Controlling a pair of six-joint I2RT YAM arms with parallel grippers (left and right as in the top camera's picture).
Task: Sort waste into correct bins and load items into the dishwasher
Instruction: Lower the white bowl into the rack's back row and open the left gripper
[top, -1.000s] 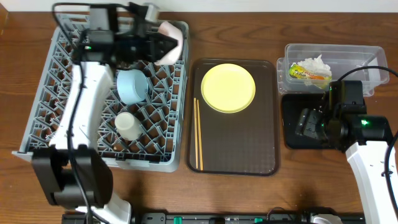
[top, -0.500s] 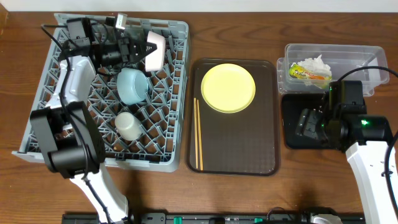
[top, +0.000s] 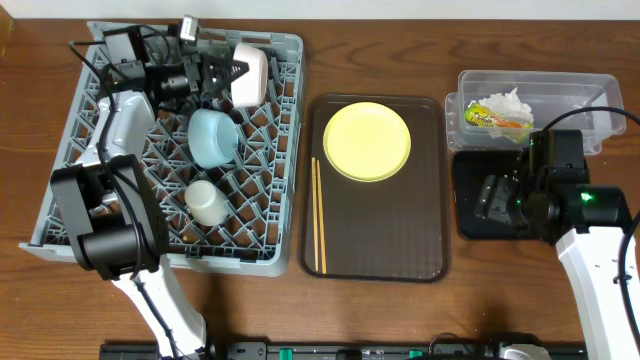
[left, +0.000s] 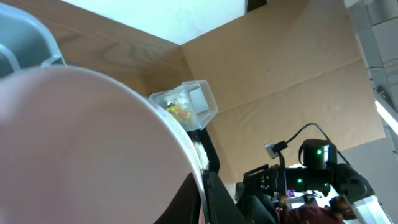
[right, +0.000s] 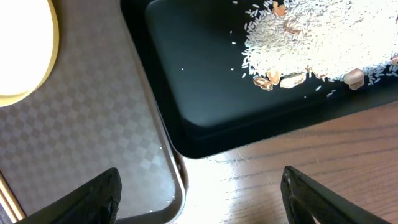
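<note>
From above, the left gripper (top: 232, 72) is pressed onto the rim of the white bowl (top: 249, 76), which stands on its edge against the back wall of the grey dish rack (top: 70, 130). A light-blue bowl (top: 212, 137) and a white cup (top: 204, 201) sit on the rack floor in front of it. On the brown tray (top: 400, 230) beside the rack lie the yellow plate (top: 366, 140) and, along its left side, the chopsticks (top: 319, 215). At the far right the clear tub (top: 560, 95) holds the wrapper (top: 497, 118) and the tissue (top: 506, 100), and the right gripper (top: 497, 198) hangs over the black tray (top: 470, 225) just in front of the tub. In the left wrist view the white bowl (left: 81, 143) fills most of the picture, with a dark finger (left: 211, 199) tight against its rim and the clear tub (left: 183, 106) far behind. In the right wrist view the right gripper (right: 202, 199) is spread wide with nothing between its tips, above the table (right: 280, 168). The crumbs (right: 311, 37) lie in the black tray (right: 205, 87), next to the brown tray (right: 93, 124) and the plate's edge (right: 25, 43).
</note>
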